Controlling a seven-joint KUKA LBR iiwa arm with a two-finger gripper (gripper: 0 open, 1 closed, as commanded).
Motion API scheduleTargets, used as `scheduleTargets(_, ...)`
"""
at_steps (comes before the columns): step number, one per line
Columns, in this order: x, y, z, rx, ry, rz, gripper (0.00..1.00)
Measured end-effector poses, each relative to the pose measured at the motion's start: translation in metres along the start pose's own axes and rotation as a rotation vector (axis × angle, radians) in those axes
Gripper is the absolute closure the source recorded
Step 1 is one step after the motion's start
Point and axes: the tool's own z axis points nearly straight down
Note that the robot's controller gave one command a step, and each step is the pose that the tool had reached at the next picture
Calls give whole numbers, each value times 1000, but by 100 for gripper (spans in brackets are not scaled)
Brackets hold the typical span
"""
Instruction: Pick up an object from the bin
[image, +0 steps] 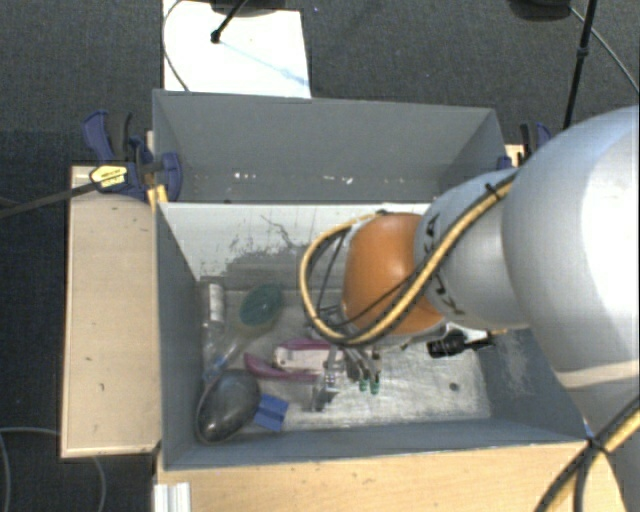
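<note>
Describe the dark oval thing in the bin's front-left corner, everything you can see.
The dark oval thing is dark grey, smooth and faintly glossy, rounded like an egg; its material is unclear. It lies in the bin's front-left corner, long axis slanting toward that corner, close to both walls. A small blue block lies against its right side. The gripper is apart from it, further right.

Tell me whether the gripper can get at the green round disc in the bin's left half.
Probably yes: the green disc lies uncovered on the bin floor, up-left of the gripper, and the purple thing beside the gripper sits below that path.
</note>
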Motion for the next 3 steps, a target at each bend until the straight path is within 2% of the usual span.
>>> scheduleTargets(1, -2, 0, -2, -1, -4, 2, 100)
scheduleTargets(2, -3, 0, -20, 0, -1, 4, 100)
scheduleTargets(3, -5, 1, -82, 0, 0, 1, 100)
